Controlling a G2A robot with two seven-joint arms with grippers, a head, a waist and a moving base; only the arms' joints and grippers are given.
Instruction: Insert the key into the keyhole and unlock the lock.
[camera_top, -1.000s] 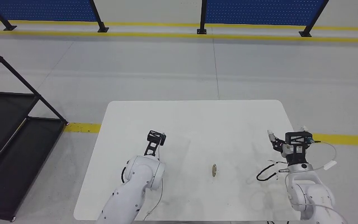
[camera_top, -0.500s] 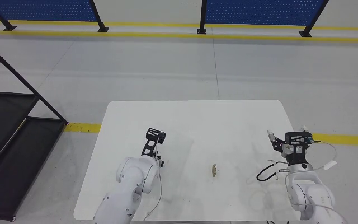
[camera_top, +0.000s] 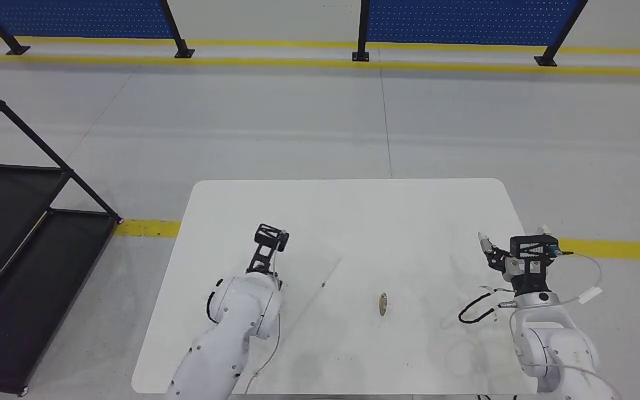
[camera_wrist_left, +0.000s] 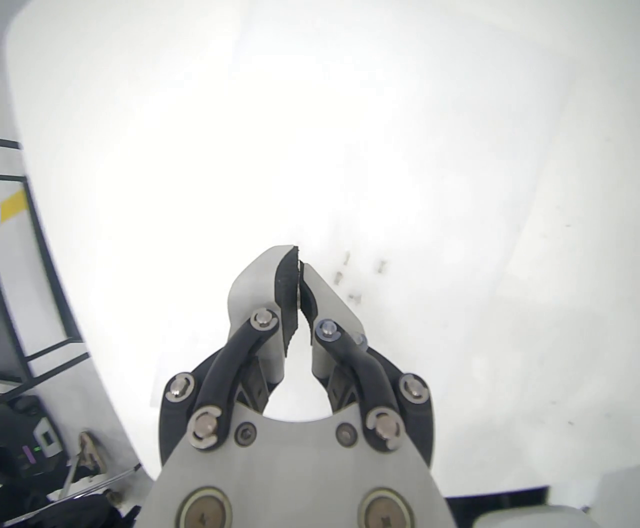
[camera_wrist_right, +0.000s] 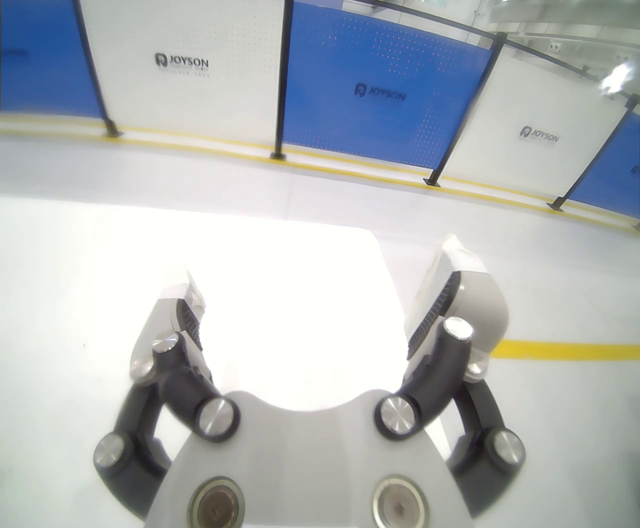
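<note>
A small brass-coloured lock (camera_top: 382, 304) lies on the white table (camera_top: 420, 215), right of the middle toward the near side. My left gripper (camera_top: 270, 237) hangs over the table's left half, well to the left of the lock. In the left wrist view the left gripper (camera_wrist_left: 299, 265) is shut, pads touching at the tips, and a thin clear plastic sheet is pinched between them. A tiny dark speck (camera_top: 324, 286) lies between the left gripper and the lock, too small to identify. My right gripper (camera_top: 510, 255) stands open with nothing in it at the table's right edge; its fingertips (camera_wrist_right: 452, 250) are spread wide.
A black cable (camera_top: 478, 306) loops on the table beside the right arm. A black rack (camera_top: 45, 235) stands on the floor left of the table. A few small marks (camera_wrist_left: 356, 297) dot the tabletop near the left gripper.
The left gripper has shifted a little to the left and toward the table's far side. The right arm and the lock have not moved.
</note>
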